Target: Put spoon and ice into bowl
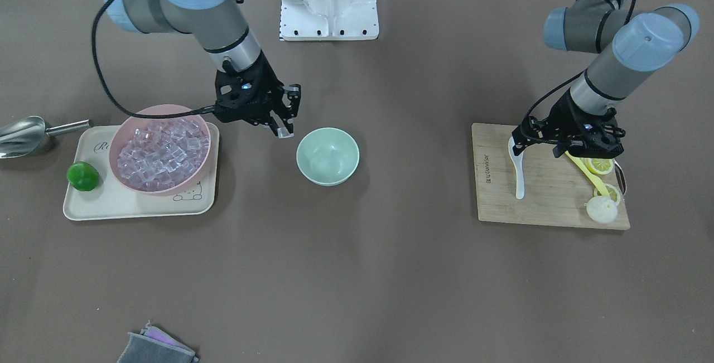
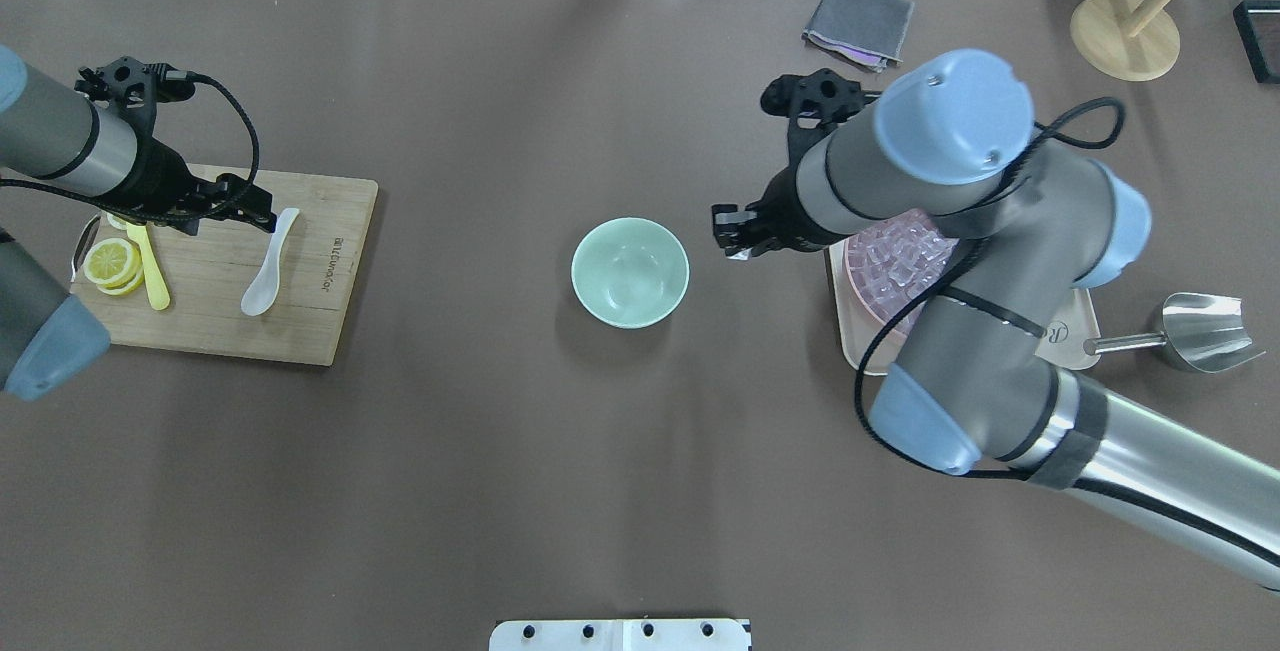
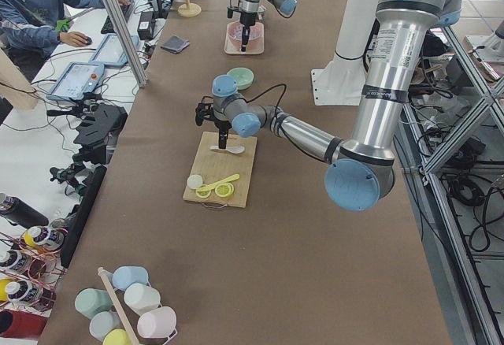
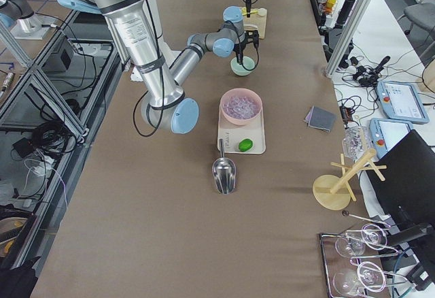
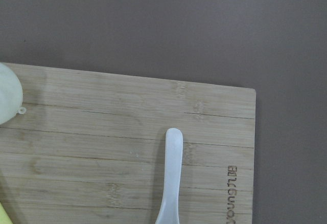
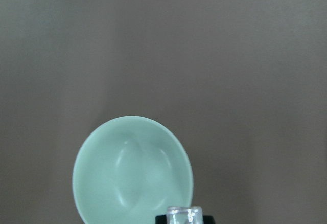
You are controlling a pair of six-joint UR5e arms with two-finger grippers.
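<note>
The mint-green bowl (image 1: 328, 156) stands empty at mid-table; it also shows in the overhead view (image 2: 630, 273) and the right wrist view (image 6: 133, 173). My right gripper (image 1: 284, 129) is shut on a clear ice cube (image 6: 185, 216) and holds it above the table, just beside the bowl's rim on the pink-bowl side. The white spoon (image 1: 519, 176) lies flat on the wooden cutting board (image 1: 546, 207); its handle end shows in the left wrist view (image 5: 171, 173). My left gripper (image 1: 538, 143) hovers above the spoon, seemingly open and empty.
A pink bowl (image 1: 160, 151) full of ice cubes sits on a cream tray (image 1: 111, 201) with a lime (image 1: 83, 176). A steel scoop (image 1: 22, 135) lies beside the tray. Lemon slices (image 1: 599, 165) and a yellow utensil (image 1: 585, 173) share the board. A grey cloth (image 1: 156, 349) lies at the table edge.
</note>
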